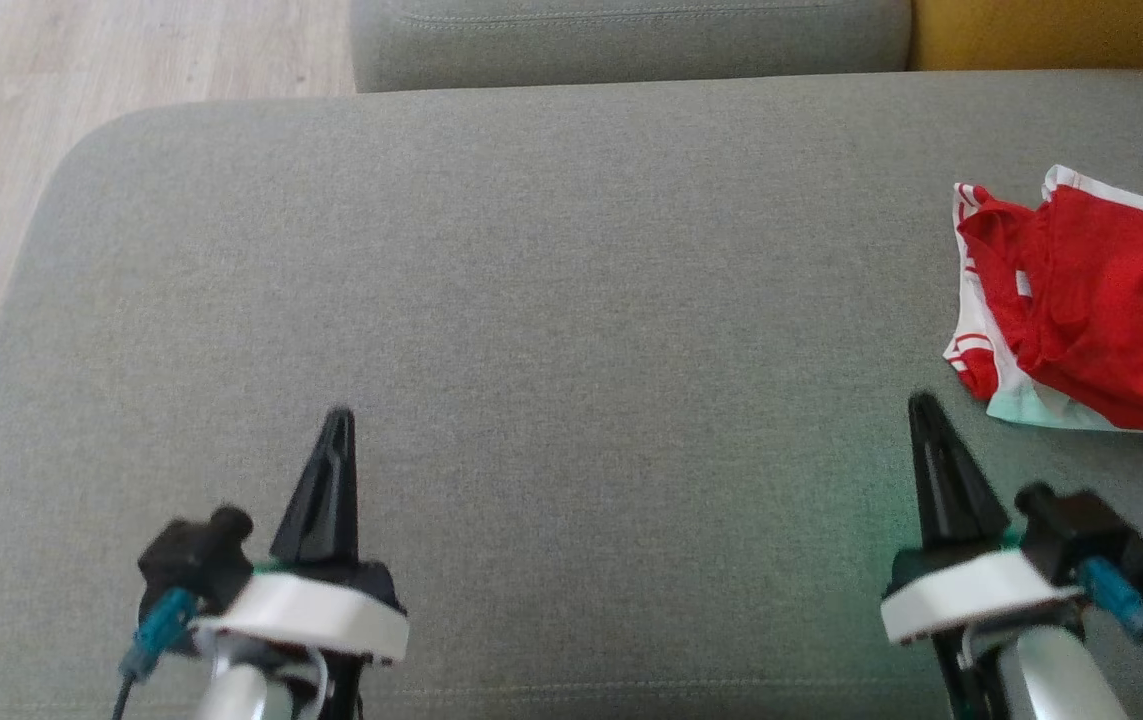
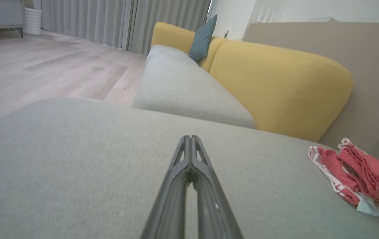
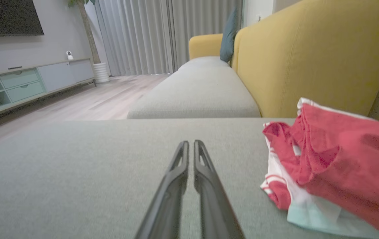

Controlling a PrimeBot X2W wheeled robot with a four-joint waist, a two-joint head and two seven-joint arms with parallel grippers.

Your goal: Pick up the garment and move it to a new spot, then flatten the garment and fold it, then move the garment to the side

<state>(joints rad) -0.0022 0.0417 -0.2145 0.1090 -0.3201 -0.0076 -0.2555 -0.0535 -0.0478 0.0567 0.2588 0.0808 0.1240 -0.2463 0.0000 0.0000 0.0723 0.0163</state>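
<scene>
A red and white garment (image 1: 1091,305) lies loosely folded at the right edge of the grey sofa seat (image 1: 551,290). It also appears in the left wrist view as the garment (image 2: 358,174) at far right, and in the right wrist view as the garment (image 3: 335,166) close on the right. My left gripper (image 1: 339,415) hovers over the seat's near left part, shut and empty. My right gripper (image 1: 921,400) is shut and empty too, just left of the garment's near corner and apart from it. The closed left fingers (image 2: 189,156) and right fingers (image 3: 191,156) point across bare cushion.
A second grey cushion (image 1: 631,40) adjoins the far edge, with a yellow backrest (image 3: 308,56) to the right. Wooden floor (image 1: 81,80) lies past the seat's left edge. A TV cabinet (image 3: 27,83) and curtains stand far off.
</scene>
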